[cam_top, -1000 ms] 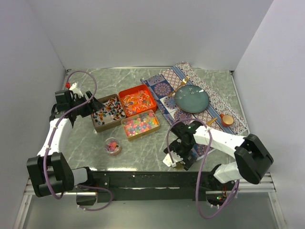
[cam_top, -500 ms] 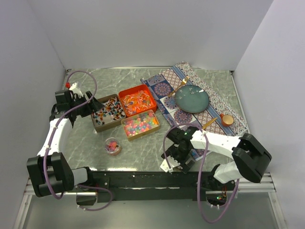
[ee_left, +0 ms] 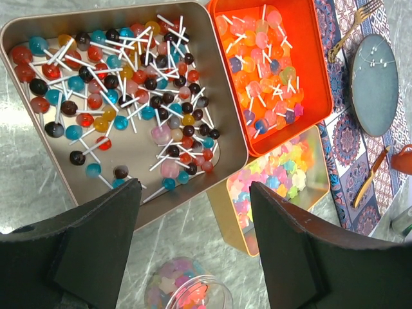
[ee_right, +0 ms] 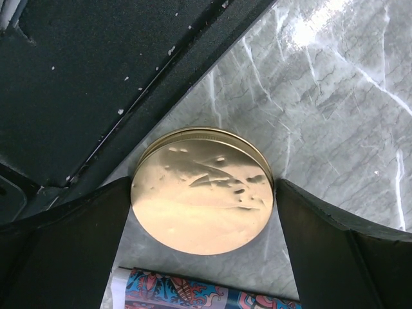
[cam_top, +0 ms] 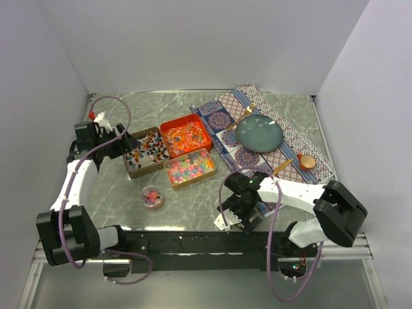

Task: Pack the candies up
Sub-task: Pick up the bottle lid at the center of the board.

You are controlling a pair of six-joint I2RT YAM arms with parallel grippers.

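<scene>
The candies lie in three open tins: lollipops in the brown tin (cam_top: 147, 153) and the orange tin (cam_top: 185, 134), star-shaped jellies (ee_left: 280, 172) in the gold tin (cam_top: 189, 167). A small glass jar (cam_top: 152, 196) holds a few jellies. My left gripper (cam_top: 122, 145) hangs open at the brown tin's left end, with nothing between its fingers. My right gripper (ee_right: 203, 187) is open and low at the table's front edge. Its fingers (ee_right: 64, 244) flank the round gold lid (ee_right: 203, 190), which lies flat on the table.
A patterned cloth (cam_top: 225, 119) at the back right carries a blue-grey plate (cam_top: 258, 134), a fork, a knife and a small copper cup (cam_top: 307, 161). The black front rail (ee_right: 77, 77) runs right beside the lid. White walls close in the table.
My right gripper has moved down slightly, still open. The left arm has stayed where it was.
</scene>
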